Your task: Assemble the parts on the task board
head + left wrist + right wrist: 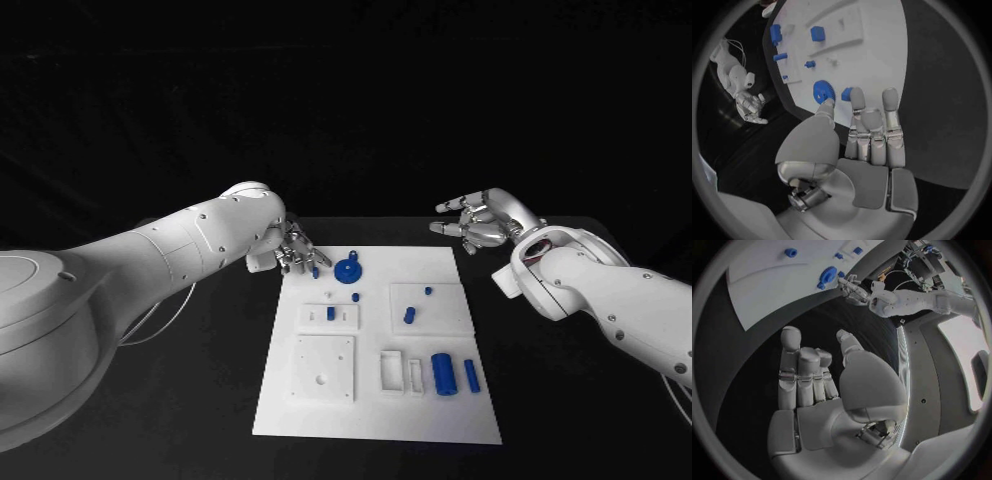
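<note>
Fingers of the left hand (296, 250) reach with nothing in them to the small blue block left of the gear at the far end of the task board (433, 420), likely to grab it, while the right hand (483, 222) waits off the board, loose and holding nothing.

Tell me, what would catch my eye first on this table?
Probably the white rectangular task board in the middle of the black table, dotted with small blue parts such as a round blue gear near its far edge. Next, the two silver many-fingered hands: the left hand reaches over the board's far left corner beside the gear, while the right hand hovers open beyond the far right corner, holding nothing.
</note>
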Controlling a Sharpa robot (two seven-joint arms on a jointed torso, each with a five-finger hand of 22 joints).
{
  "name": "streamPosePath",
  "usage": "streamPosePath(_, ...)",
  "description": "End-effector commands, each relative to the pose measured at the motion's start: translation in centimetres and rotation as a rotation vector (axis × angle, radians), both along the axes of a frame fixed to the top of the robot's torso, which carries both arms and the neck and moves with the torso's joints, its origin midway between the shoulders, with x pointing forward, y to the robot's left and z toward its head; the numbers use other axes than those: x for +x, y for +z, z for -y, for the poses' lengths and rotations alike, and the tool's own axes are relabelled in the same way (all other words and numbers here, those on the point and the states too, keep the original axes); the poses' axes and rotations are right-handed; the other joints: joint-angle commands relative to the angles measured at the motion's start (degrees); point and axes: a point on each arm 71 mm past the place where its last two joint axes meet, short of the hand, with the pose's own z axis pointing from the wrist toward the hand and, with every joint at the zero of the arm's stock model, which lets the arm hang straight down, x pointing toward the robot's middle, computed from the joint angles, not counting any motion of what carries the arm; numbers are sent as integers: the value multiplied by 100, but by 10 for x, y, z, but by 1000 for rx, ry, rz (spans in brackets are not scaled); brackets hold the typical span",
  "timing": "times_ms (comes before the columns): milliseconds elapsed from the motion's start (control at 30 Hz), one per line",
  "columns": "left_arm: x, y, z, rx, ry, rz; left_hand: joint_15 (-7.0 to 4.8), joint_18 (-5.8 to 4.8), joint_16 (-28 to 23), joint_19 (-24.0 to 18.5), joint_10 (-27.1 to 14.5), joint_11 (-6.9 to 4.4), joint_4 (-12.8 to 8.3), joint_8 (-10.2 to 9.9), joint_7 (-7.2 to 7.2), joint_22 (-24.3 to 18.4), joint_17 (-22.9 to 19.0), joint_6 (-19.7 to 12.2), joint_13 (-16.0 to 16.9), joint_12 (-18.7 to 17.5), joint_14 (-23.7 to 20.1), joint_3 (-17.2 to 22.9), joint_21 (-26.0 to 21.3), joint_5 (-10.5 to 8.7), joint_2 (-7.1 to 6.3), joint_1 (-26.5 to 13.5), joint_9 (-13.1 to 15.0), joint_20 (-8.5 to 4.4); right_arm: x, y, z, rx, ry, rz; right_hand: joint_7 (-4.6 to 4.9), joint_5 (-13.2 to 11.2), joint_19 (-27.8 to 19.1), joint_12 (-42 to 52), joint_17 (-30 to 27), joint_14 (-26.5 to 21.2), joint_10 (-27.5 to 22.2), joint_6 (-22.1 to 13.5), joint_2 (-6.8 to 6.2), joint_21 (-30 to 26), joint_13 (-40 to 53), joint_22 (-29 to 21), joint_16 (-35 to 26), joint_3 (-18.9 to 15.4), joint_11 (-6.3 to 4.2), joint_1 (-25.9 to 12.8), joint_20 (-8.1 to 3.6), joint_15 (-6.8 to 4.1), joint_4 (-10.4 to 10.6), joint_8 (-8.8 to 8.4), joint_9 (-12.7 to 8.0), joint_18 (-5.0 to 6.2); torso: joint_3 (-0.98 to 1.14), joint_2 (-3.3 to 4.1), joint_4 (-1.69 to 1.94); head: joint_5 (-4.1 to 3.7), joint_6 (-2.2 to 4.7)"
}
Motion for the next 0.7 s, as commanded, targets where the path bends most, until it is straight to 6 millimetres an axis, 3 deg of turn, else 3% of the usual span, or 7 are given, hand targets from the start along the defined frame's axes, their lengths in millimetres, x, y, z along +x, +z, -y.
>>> streamPosePath(33,-1,-1,0,5,-15,-16,7,-89,33,-38,221,-2,4,-24,-18,98,-11,12,6,-17,-28,-18,36,-47,24,-33,8,12,0,0,-1,-9,12,0,-1,13,240,21,2,7,-25,-34,-23,27,-6,-4,5,-13,-7,-36,23,6,33,-11,-9,66,-4,6,6,-4,9)
streamPosePath(567,-2,-2,1,11,-25,-35,8,-86,45,-35,230,-6,49,-34,-26,98,-15,36,13,-1,-20,28,41,-95,19,-33,52,15,1,-1,-2,-9,13,-2,-1,13,239,27,2,7,-22,-37,-24,29,-3,-7,5,-22,-7,-18,24,6,49,-11,-9,67,-11,16,20,-13,5)
streamPosePath(700,-2,-3,-1,13,-27,-41,9,-81,56,-39,228,-8,-36,-49,-31,100,-13,55,13,9,-24,11,49,26,104,19,63,19,1,-1,-2,-9,12,-3,-1,13,239,27,2,7,-22,-37,-24,29,-3,-7,5,-22,-7,-18,24,6,49,-11,-9,67,-10,21,24,-18,0)
